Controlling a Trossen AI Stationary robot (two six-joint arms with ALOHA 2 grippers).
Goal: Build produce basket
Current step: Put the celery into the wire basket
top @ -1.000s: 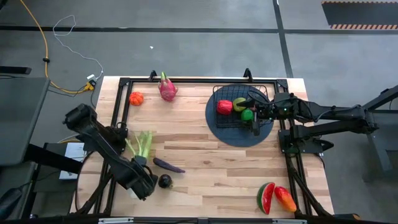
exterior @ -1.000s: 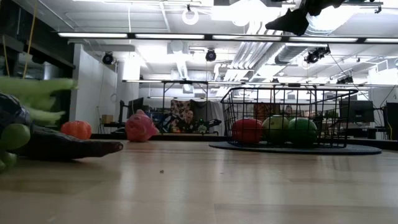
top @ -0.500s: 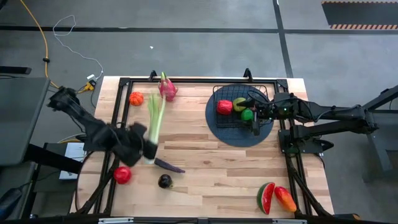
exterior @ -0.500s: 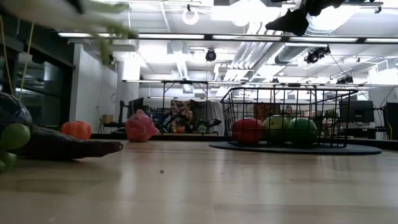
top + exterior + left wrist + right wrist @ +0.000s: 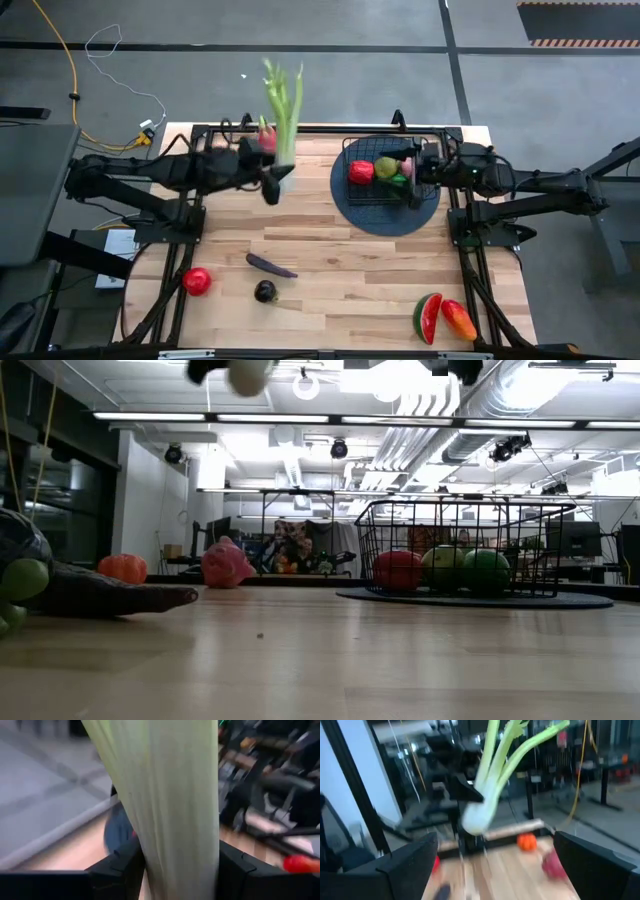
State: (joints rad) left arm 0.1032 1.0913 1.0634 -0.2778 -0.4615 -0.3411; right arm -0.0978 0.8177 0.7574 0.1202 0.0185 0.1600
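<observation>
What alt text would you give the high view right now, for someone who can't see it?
The left gripper holds the celery raised over the table's far side, left of the basket holding red and green fruit. The right gripper waits open at the basket.

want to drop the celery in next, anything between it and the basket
Nothing visible on the table blocks the way. The left gripper holds the celery raised, left of the basket. The open right gripper hovers over the basket, though, and could crowd the drop.

overhead and table-level cameras share the basket [image 5: 385,172]; wrist cameras face inward.
</observation>
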